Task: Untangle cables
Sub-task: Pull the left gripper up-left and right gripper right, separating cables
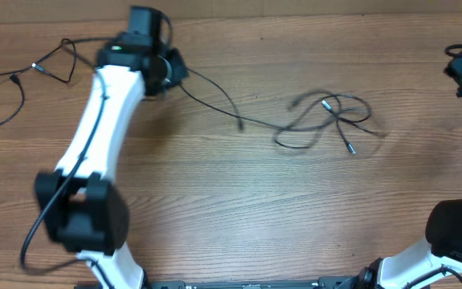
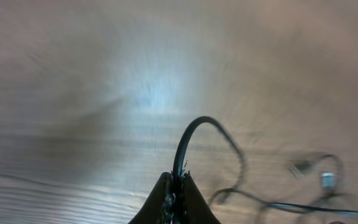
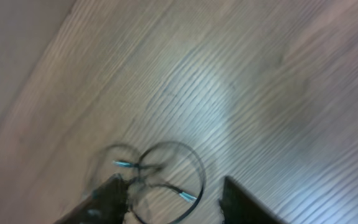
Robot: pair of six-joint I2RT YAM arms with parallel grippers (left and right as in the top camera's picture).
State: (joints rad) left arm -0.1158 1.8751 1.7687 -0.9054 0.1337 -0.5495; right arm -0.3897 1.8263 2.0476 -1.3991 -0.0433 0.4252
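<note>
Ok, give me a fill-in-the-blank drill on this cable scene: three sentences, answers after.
1. The left gripper is ____ on a black cable.
2. The right gripper is ____ and holds nothing.
3. The tangled cables lie on a table with a ____-grain top.

Missing words: shut; open; wood.
</note>
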